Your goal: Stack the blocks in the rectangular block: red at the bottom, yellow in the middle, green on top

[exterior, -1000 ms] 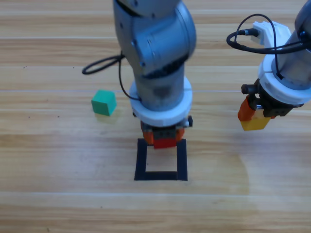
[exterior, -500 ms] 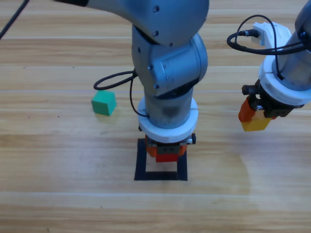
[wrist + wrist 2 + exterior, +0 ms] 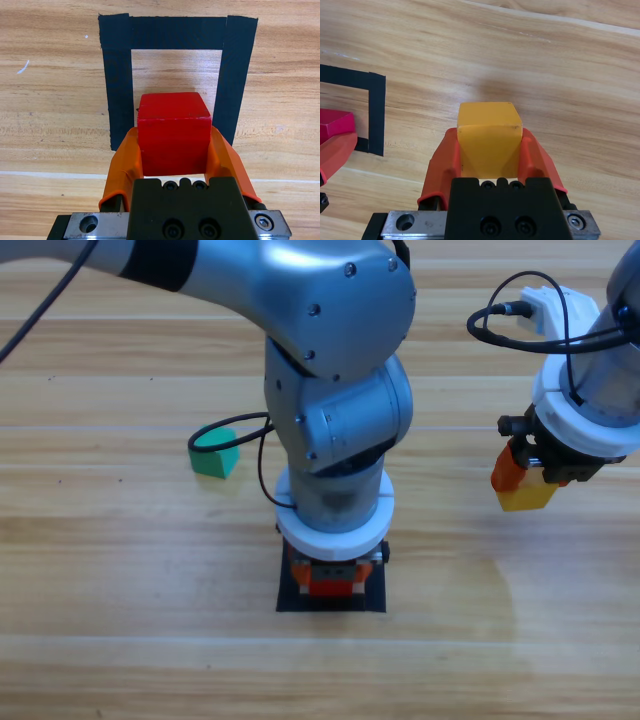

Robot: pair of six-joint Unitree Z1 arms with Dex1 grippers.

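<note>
Red point(image 3: 174, 132) sits clenched in our left fingers point(image 3: 172, 150) over the rectangular block point(image 3: 117, 80); early release could tumble it onto tape. Right fingers point(image 3: 490, 155) grasp yellow point(image 3: 490, 137).

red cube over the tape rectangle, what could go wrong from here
The red cube, shut in the left gripper, looks nearer one edge of the rectangular block, so it might land on the tape. The right gripper waits holding the yellow cube; moving in early might clash with the left arm.
</note>
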